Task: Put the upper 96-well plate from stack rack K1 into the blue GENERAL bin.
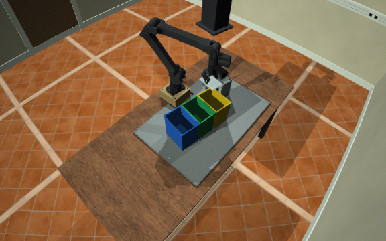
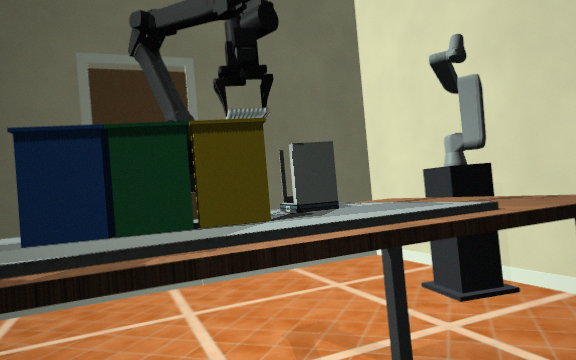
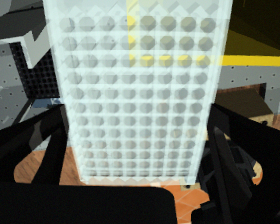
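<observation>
My gripper is shut on the clear 96-well plate and holds it level in the air, just above the rim of the yellow bin. The plate also shows in the exterior view and fills the wrist view. The grey stack rack K1 stands behind the yellow bin; it also shows in the overhead view. The lower plate lies at the rack's bottom. The blue bin is the far one of the row from the gripper, with the green bin between.
The three bins stand upright, touching side by side, on a grey mat. The arm's tan base sits at the table edge beside the bins. A second grey arm on a black pedestal stands off the table.
</observation>
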`<state>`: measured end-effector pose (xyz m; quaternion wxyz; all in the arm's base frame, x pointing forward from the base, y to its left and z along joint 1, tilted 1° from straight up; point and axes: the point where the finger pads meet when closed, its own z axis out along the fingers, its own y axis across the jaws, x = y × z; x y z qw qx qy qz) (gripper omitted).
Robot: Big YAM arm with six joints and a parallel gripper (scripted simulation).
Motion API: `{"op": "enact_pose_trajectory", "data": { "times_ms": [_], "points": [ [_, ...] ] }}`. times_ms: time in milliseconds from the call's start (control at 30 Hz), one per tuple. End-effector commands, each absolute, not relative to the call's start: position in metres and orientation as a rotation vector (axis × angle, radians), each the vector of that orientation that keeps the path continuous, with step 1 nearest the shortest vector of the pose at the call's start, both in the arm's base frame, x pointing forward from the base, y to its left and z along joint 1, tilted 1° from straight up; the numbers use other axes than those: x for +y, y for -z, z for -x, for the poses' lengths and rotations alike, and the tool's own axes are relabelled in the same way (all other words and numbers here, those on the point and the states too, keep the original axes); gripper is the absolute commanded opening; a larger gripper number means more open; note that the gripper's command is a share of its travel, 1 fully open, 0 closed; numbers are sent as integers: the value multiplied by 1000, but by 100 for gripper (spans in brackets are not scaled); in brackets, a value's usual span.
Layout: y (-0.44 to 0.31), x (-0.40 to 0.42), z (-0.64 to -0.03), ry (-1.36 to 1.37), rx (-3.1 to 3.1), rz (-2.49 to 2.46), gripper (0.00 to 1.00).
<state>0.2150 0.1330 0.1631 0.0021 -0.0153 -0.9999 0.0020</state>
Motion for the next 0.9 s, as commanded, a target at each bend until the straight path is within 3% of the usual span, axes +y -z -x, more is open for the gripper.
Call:
{"op": "enact_pose_trajectory", "data": {
  "times_ms": [0,867],
  "points": [
    [-168,121,-220,-8,-3139,-4,0],
    [-174,53,-249,-5,-3151,-4,0]
  ]
}}
